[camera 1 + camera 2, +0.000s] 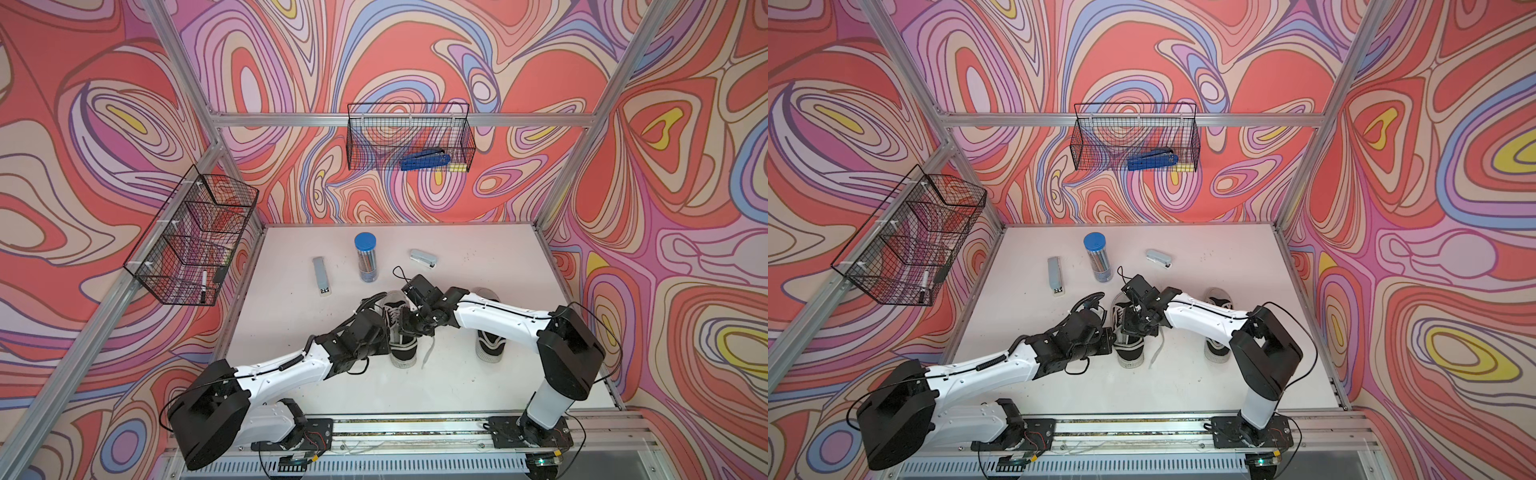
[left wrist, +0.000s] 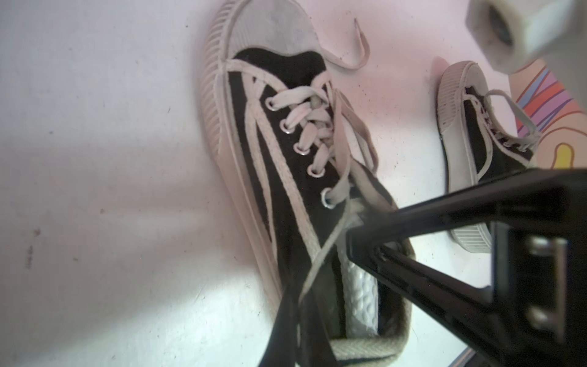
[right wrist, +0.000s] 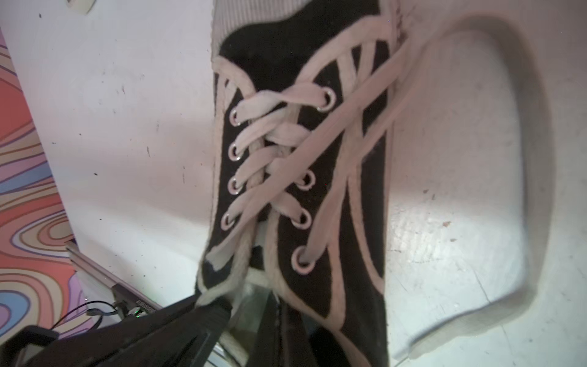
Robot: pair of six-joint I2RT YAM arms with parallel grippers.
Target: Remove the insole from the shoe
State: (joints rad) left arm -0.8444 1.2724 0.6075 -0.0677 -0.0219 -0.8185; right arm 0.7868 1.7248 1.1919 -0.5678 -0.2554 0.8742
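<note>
Shoe [image 1: 402, 353] tongue print is too small to read; left gripper [image 2: 327, 267] and right gripper [image 3: 247, 305] are closed at its collar, hold unclear.

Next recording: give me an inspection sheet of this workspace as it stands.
Surface: white table, flecked with small dark specks.
Job's things: black shoe between the arms, insole inside it; second shoe partly behind the right arm.
Clutter: pencil tube, grey stapler, grey bar.
End effectors: left end effector and right end effector both shut at the shoe; what each pinches is unclear.
Cables: black cable loops at both wrists.
Surroundings: swirl-patterned walls; back basket holds a blue stapler, side basket a marker.
</note>
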